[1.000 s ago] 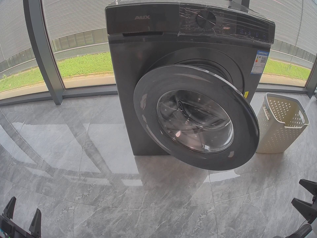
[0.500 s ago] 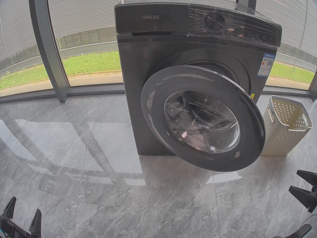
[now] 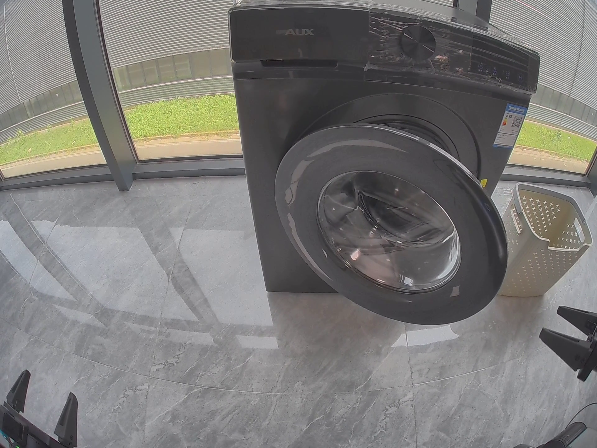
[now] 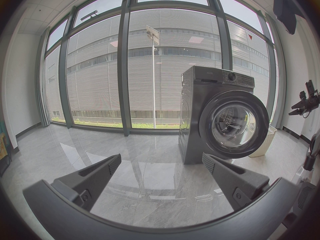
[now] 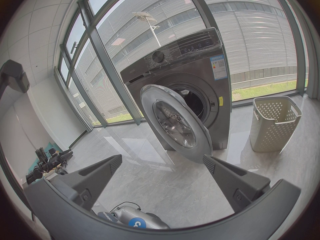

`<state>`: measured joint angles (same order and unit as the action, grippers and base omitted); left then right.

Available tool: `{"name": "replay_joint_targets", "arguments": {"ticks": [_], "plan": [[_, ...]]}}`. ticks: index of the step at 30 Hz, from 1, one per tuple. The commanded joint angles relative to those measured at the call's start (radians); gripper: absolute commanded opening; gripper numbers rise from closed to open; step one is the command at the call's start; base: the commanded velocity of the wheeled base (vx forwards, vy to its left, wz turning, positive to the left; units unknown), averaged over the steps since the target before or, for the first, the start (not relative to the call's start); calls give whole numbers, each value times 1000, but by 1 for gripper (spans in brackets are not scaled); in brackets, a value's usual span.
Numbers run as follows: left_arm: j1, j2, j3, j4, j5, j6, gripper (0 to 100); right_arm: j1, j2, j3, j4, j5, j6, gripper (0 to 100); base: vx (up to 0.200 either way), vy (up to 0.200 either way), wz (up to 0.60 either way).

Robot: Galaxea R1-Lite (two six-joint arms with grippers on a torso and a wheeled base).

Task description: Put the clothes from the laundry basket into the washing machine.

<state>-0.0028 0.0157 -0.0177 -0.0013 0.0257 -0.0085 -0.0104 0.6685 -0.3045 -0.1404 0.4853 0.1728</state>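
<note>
Fingers wide apart on both arms, gripping nothing, touching nothing. L fingers [image 3: 67,412] sit low at near left over the floor [image 3: 186,281], tips pointing fwd. R fingers [image 3: 563,346] sit low at near right, tips turned toward the washer [image 3: 373,94]. Washer door [image 3: 298,175] is open, swung out in front. Basket [image 3: 547,244] stands upright on the floor just beside the washer's right side, apart from R fingers.

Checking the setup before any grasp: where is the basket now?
In the head view the basket stands on the floor at the robot's right, right of the washer, close by its open door.
</note>
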Motion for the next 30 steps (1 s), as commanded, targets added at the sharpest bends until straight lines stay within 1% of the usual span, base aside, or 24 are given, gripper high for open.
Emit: {"name": "replay_joint_targets", "arguments": {"ticks": [1, 2, 4, 6, 9, 11, 13, 17, 20, 21, 22, 24, 25, 30], "plan": [[0, -16, 18, 0, 0, -1, 100, -2, 115, -15, -59, -10, 1, 100, 0, 0, 0], [0, -16, 18, 0, 0, -1, 100, -2, 126, -18, -65, -11, 1, 100, 0, 0, 0], [0, -16, 18, 0, 0, -1, 100, -6, 175, -22, -100, -30, 1, 100, 0, 0, 0], [0, -16, 18, 0, 0, -1, 100, -2, 232, -25, -157, -77, -1, 100, 0, 0, 0], [0, -16, 18, 0, 0, -1, 100, 1, 283, -25, -191, -119, -19, 100, 0, 0, 0], [0, -16, 18, 0, 0, -1, 100, 9, 310, -28, -194, -139, -29, 100, 0, -200, 0], [0, -16, 18, 0, 0, -1, 100, 18, 322, -28, -194, -142, -29, 100, 0, -200, 0], [0, -16, 18, 0, 0, -1, 100, 89, 327, -27, -189, -149, -22, 100, 0, -200, 0], [0, -16, 18, 0, 0, -1, 100, 129, 332, -24, -189, -151, -18, 100, 0, -200, 0], [0, -16, 18, 0, 0, -2, 100, 132, 332, -25, -189, -151, -18, 100, 0, -200, 0], [0, -16, 18, 0, 0, -1, 100, 150, 335, -28, -194, -152, -9, 100, 0, -200, 0], [0, -16, 18, 0, 0, -1, 100, 153, 339, -30, -199, -149, 14, 100, 0, -200, 0], [0, -16, 18, 0, 0, -1, 100, 153, 339, -30, -200, -146, 21, 100, 0, 0, 0], [0, -16, 18, 0, 0, -1, 100, 153, 338, -13, -194, -140, 30, 100, 0, 0, 0]]}}
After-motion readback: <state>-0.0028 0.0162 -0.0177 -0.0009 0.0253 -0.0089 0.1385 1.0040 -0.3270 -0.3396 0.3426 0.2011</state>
